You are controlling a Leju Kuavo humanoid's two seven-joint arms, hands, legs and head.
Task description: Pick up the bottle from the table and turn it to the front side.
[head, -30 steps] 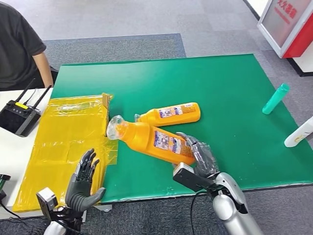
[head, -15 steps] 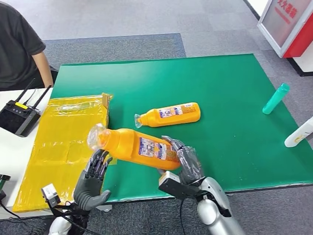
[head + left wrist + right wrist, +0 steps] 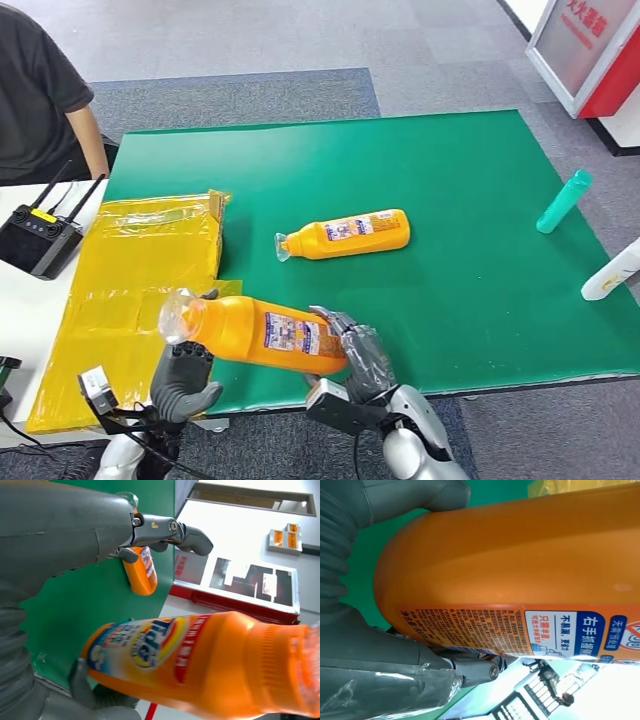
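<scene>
Fingers of right hand (image 3: 361, 358) grasp the bottle's (image 3: 256, 330) base, holding it level above the table (image 3: 483, 200) edge for turning; left hand (image 3: 183, 377) spread beneath the neck, ready to support.

Looks like a robot test area in an office or lab hall: grey carpet tiles (image 3: 226, 40) underfoot, a table spread with a green mat (image 3: 468, 180), a black remote controller (image 3: 38, 235) with antennas on a white side table (image 3: 23, 310) (a person in a black shirt (image 3: 38, 90) beside it), a red-and-white display stand (image 3: 589, 50) nearby.
</scene>
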